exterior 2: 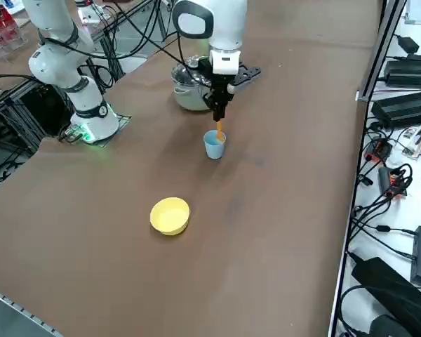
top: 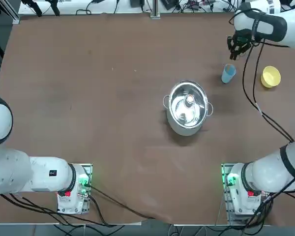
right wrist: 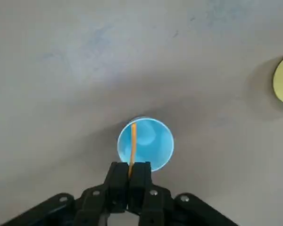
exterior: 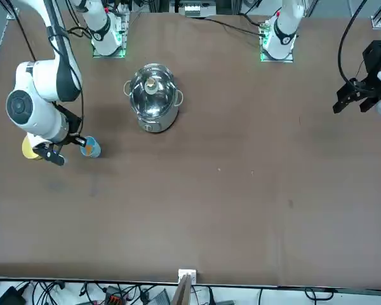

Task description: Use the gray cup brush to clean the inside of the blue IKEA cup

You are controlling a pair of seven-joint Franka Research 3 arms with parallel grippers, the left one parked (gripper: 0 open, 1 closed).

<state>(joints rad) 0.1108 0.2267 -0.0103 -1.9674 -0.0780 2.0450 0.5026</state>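
Toward the far edge of the table [top: 123, 98], on the robot's right side, the blue cup [top: 228, 73] stands upright with its mouth open to above. From overhead one sees the cup well, but the brush is not to be made out there; the right side view shows it clearly, as a narrow orange piece which comes down from the right claw [exterior 2: 218, 118] into the cup. In the front view, a bit of the same orange appears inside the rim. The wrist view gives the closest look: the brush [right wrist: 133, 146] leaves the fingertips and lies across the round opening.

The right claw is pinching the brush, its two black fingers pressed together around the slim shaft. Below the fingertips is the cup, so that the lower end of the brush is within the rim; whether this end touches the wall or the bottom, I cannot tell.

As for its look, the brush is thin and stick-like, orange-tan in the part that shows. The cup is light blue, with a round rim and a smooth inside. Beside it, nearer to the table's right edge, stands the yellow bowl [top: 271, 76], apart from the cup. The lidded steel pot [top: 187, 108] stands closer to the table's middle.
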